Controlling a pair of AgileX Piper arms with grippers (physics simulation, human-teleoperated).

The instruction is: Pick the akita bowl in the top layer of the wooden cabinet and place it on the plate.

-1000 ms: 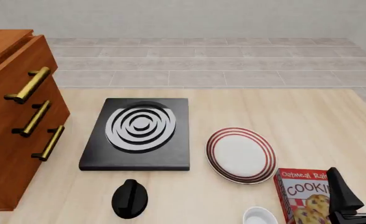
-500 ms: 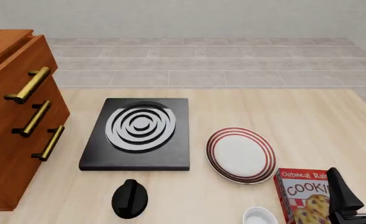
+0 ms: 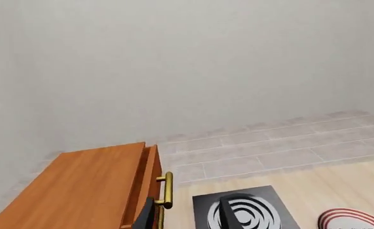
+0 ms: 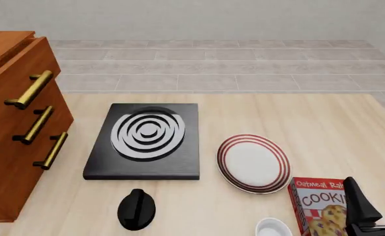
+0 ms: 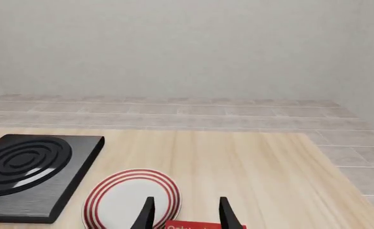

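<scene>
The wooden cabinet (image 4: pixel 12 147) stands at the table's left edge and also shows in the left wrist view (image 3: pixel 85 191). Its top layer (image 4: pixel 29 73) is the uppermost drawer, with a brass handle (image 4: pixel 29 89), and it looks shut. The akita bowl is hidden. Right of the middle of the table lies the plate (image 4: pixel 253 162), white with red rings and nothing on it. My right gripper (image 4: pixel 374 189) stands open at the lower right, in front of the plate (image 5: pixel 133 198). Only the two fingertips of my left gripper (image 3: pixel 188 214) show; they are apart, to the right of the cabinet.
A black stove (image 4: pixel 143 140) with white rings lies between cabinet and plate. A round black knob (image 4: pixel 137 209) sits in front of it. A cookie box (image 4: pixel 320 206) and a plain white small bowl (image 4: pixel 273 227) are at the near edge by my right gripper.
</scene>
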